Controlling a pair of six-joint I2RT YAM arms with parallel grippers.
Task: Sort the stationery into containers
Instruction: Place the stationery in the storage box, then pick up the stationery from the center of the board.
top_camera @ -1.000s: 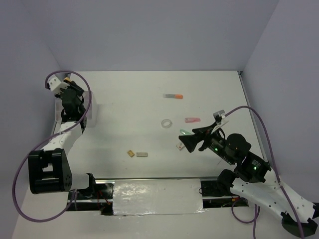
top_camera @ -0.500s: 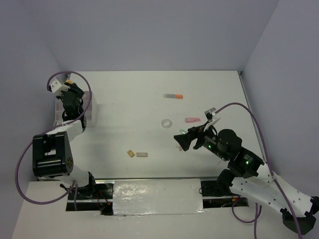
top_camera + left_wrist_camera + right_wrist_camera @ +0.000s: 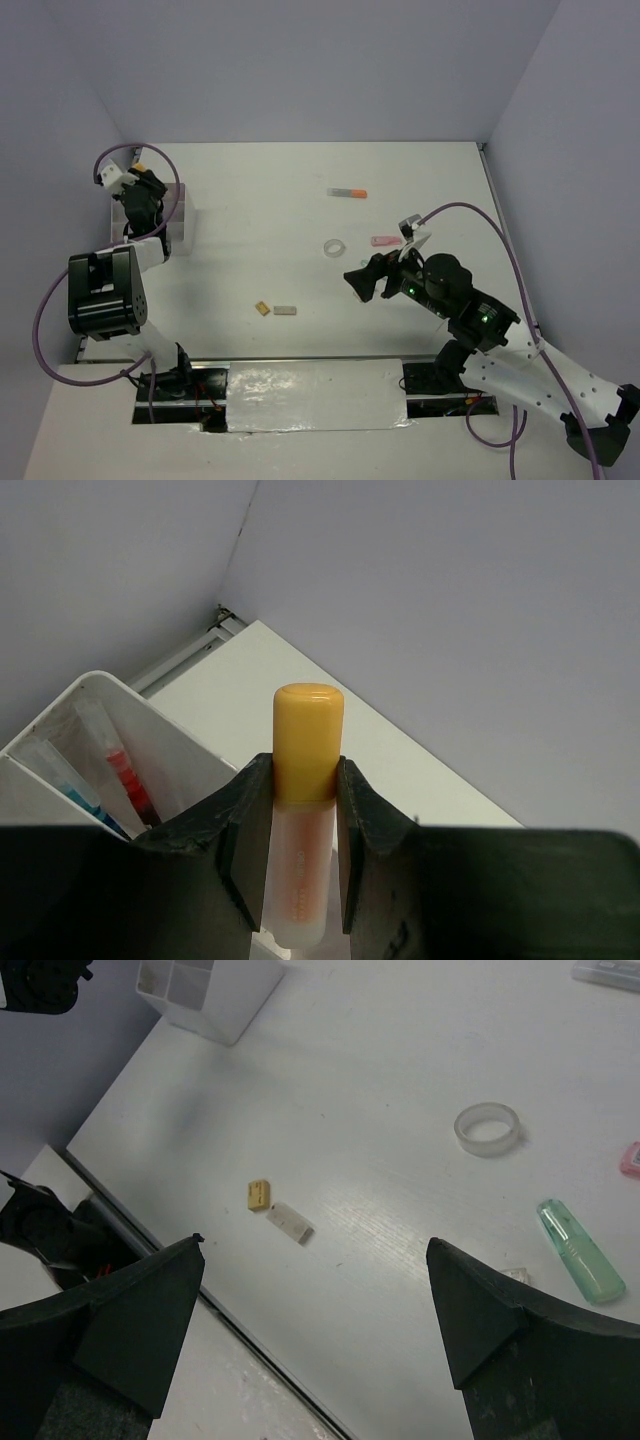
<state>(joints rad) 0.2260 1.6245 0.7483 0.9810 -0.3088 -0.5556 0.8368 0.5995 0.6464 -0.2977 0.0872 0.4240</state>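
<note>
We see the left gripper clamped on the yellow-capped marker beside the box at far left; the right gripper hangs wide open near the green marker; released off-centre, the yellow-capped marker may strike the rim and fall outside.

Left tool clamped tight, right tool spread wide.

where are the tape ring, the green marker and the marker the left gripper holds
tape ring (image 3: 488, 1147), right wrist view, near rim
green marker (image 3: 579, 1252), right wrist view, mid body
yellow-capped marker (image 3: 309, 740), left wrist view, cap
</note>
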